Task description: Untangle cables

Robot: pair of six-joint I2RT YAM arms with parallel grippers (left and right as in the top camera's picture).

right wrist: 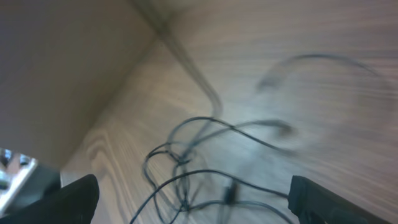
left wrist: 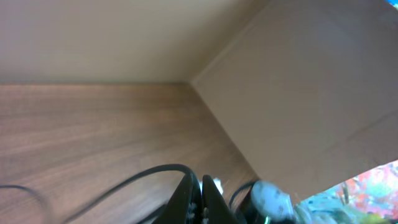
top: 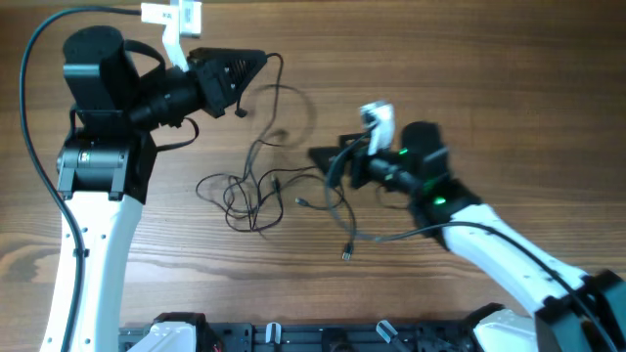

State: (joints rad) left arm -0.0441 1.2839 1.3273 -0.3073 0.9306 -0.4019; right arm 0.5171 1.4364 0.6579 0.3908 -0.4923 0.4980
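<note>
Cables: loose tangle at the centre of the table, with 1 strand rising toward 12 o'clock. Left gripper: at 12 o'clock of the tangle, jaws pinched together on that strand. Right gripper: at 3 o'clock, jaws spread wide, facing the tangle.

A wood-grain counter in a warm brown tone is seen, lit softly and evenly. At its far edge it is met by a plain cream wall, which is joined at a corner by a second pale panel; a blurred colourful patch is glimpsed beyond that panel
</note>
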